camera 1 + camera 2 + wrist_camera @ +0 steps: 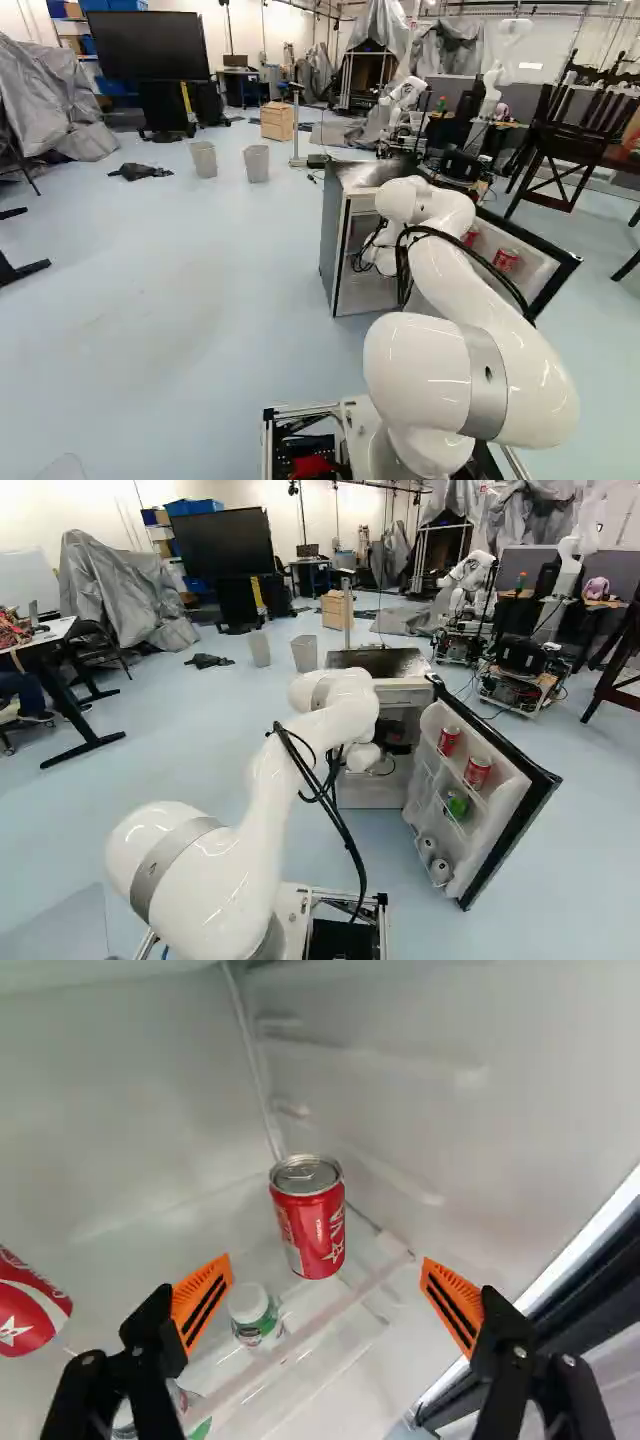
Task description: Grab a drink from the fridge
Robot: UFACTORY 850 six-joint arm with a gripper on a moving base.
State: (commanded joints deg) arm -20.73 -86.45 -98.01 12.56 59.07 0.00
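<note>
The fridge [368, 796] is open, its door [512, 800] swung aside, and our arm [325, 735] reaches in. Our fingers [203, 1298] stand wide, nothing gripped; the red can [308, 1222] sits upright on the shelf [330, 1317], ahead of the gap between them. Access is done — the grab isn't. We judge what's left: ease forward, close on the can, lift, back out.
</note>
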